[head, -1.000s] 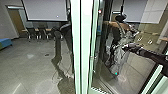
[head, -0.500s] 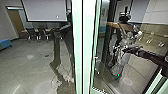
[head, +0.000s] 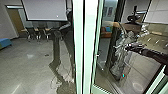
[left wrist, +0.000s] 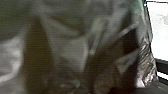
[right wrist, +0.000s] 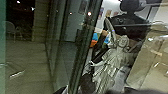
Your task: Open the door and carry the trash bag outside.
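Grey floor [head: 27, 67] lies beyond the glass, with some chairs [head: 42, 32] under a pale screen [head: 46, 10], and a light green frame [head: 78, 55] stands upright near the middle of the head view. Right of this frame, the glass door [head: 140, 67] seems to give back a reflection of the robot, and the right arm [head: 155, 55] comes in towards it. Its gripper [head: 130, 47] is near the glass, but whether it touches I cannot tell. The trash bag [left wrist: 67, 50] is very close to the left wrist camera, thin and full of folds, so I judge that the left side carries it. For both grippers I cannot tell if they are released or clenched. The danger, I think, is that the door swings back if the right arm loses its push, and then it could catch the bag or the arm. Also the loose plastic could rub on the frame edge and tear, if the robot passes too near. Reflections may make the true place of the glass easy to misjudge.
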